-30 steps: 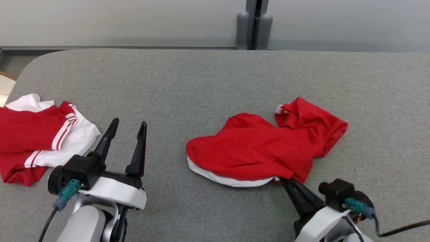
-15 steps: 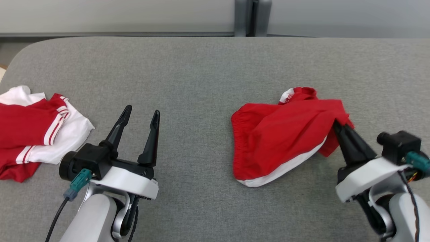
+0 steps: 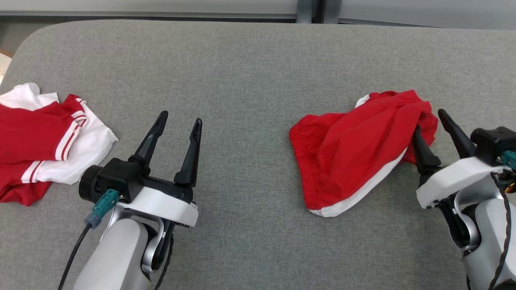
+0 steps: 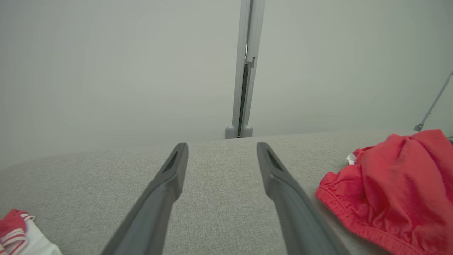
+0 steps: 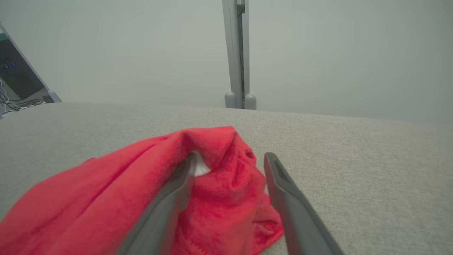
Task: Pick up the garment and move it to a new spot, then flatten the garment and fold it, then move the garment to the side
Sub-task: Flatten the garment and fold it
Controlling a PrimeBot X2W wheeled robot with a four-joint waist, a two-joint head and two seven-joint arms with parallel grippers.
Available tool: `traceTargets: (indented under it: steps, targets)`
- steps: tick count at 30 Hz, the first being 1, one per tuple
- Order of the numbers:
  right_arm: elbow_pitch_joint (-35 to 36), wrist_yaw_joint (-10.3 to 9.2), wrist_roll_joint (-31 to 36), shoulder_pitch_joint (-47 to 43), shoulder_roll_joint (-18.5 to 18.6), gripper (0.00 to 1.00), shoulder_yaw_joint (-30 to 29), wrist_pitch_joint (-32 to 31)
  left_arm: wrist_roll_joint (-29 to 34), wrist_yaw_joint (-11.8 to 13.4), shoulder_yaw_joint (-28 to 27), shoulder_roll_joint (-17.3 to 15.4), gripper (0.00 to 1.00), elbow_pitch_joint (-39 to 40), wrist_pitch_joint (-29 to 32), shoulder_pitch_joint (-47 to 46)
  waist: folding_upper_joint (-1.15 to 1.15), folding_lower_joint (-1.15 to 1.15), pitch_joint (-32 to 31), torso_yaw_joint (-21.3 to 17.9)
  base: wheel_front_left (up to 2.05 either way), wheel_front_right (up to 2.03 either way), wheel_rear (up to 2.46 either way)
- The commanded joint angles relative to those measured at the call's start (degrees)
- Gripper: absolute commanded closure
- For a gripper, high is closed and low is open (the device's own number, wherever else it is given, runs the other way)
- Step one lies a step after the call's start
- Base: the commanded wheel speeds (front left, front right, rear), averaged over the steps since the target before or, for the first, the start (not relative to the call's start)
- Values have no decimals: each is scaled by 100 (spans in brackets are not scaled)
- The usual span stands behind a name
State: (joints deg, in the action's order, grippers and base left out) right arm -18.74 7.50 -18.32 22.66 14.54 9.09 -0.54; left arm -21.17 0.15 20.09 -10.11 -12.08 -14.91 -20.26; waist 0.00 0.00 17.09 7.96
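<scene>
The garment (image 3: 354, 149), red shorts with a white hem, lies crumpled on the grey table (image 3: 250, 60) at the right. My right gripper (image 3: 428, 120) stands open at the garment's right end. In the right wrist view a bunched fold of the garment (image 5: 106, 198) still lies between the spread fingers of the right gripper (image 5: 230, 157) and drapes over the left one. My left gripper (image 3: 180, 117) is open and empty over bare table, well to the left of the garment. In the left wrist view the left gripper (image 4: 222, 146) has the garment (image 4: 396, 191) to its right.
A second red and white garment (image 3: 40, 145) lies heaped at the table's left edge, and also shows as the red and white garment (image 4: 17, 237) in the left wrist view. A grey wall with a vertical post (image 3: 314, 10) runs behind the table's far edge.
My right gripper dragged the garment from the table's middle to the right, then opened and let go. The head camera tilted down. The left gripper stayed open.
</scene>
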Motion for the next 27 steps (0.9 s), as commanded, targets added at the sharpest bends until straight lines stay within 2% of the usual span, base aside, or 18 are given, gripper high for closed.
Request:
traceTargets:
  steps: [1,7,13,20,27]
  targets:
    - [-32,-2,-56,-86,19,0,-31,94,38,16,-40,-35,0,-14,-27,3,0,0,-56,-50,0,0,0]
    - [152,-2,-186,-636,10,0,-303,574,9,82,-176,-111,0,14,-29,220,0,0,-304,-268,0,0,0]
    - [795,-2,-52,-1177,-53,0,-646,789,-28,181,-323,-195,0,115,-30,485,0,0,-541,-466,0,0,0]
    - [1561,-2,223,-1595,-232,0,-918,567,-63,286,-400,-301,0,211,-12,840,0,0,-903,-633,0,0,0]
    - [1939,-2,345,-1991,-387,0,-889,298,-110,349,-382,-360,0,329,82,1126,0,0,-1125,-681,0,0,0]
